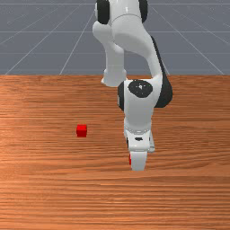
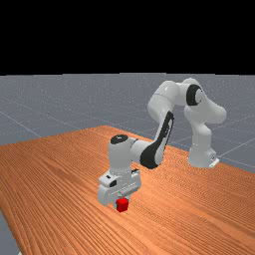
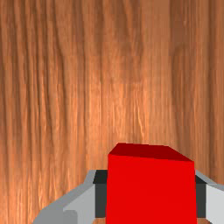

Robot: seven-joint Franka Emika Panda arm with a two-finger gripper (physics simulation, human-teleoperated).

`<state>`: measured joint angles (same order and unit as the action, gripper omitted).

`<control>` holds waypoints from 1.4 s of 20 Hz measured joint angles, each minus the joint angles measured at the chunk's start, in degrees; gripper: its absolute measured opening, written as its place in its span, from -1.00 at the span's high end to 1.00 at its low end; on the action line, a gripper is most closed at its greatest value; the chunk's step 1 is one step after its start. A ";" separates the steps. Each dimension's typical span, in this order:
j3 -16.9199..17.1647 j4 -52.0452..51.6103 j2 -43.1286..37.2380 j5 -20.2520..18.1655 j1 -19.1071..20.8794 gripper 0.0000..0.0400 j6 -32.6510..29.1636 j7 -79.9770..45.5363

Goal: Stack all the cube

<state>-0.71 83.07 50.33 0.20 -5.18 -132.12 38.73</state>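
I'm holding one red cube [image 3: 151, 192] snugly between the gripper's [image 2: 122, 203] cube-width-apart fingers; another red cube [image 1: 81, 131] is lying well apart, toward the front view's left.

- Arm [image 2: 166, 101]: smooth white, rounded segments
- Joint cap [image 2: 193, 94]: black, round
- Wrist disc [image 1: 140, 88]: black, pale specks
- Gripper [image 2: 121, 204]: wide white body, rounded ends, small black marks
- Fingers [image 3: 214, 200]: pale grey
- Finger pads [image 3: 100, 200]: dark grey

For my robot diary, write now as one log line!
end effector: shut on red cube | other red cube: on table, front view's left | stacked: not yet
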 joint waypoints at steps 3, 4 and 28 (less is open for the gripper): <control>-0.14 -1.86 3.86 -0.14 0.08 0.00 -3.20 0.22; -0.14 -1.42 3.36 -0.15 0.10 0.00 -2.73 0.21; -0.16 5.25 -5.75 -0.60 7.28 0.01 0.49 10.40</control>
<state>-0.88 88.32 44.58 -0.40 2.10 -131.63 49.13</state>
